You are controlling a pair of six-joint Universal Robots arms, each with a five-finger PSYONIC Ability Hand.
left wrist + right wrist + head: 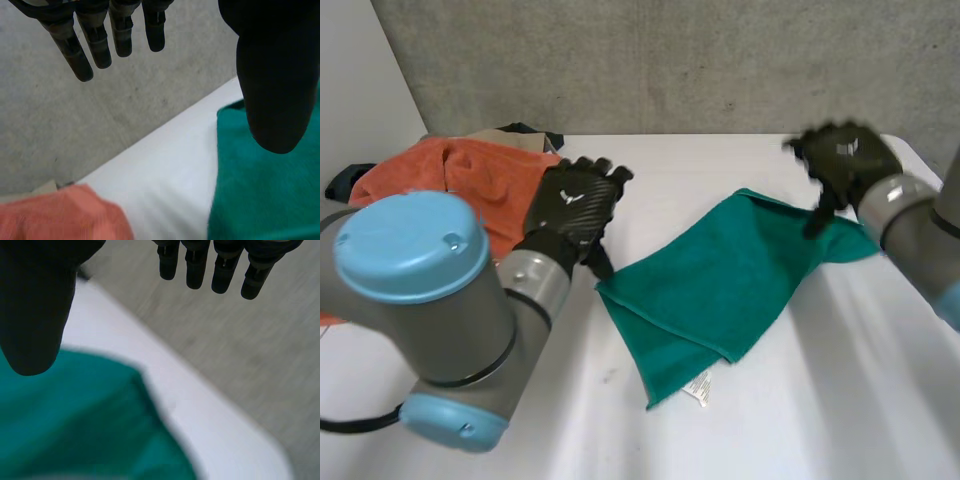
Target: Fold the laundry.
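A green cloth (720,280) lies folded on the white table (840,400), with a white label (698,388) poking out at its near corner. My left hand (575,205) hovers open just beyond the cloth's left corner, fingers straight and thumb apart. In the left wrist view, my left hand (275,75) holds nothing, and the green cloth (260,190) lies below its thumb. My right hand (840,160) is open above the cloth's far right corner. The right wrist view shows my right hand (35,305) empty over the green cloth (75,420).
A pile of orange laundry (470,170) lies at the table's far left, with darker cloth behind it; the orange laundry (55,215) also sits below my left hand's fingers. A grey wall (670,60) rises behind the table's far edge.
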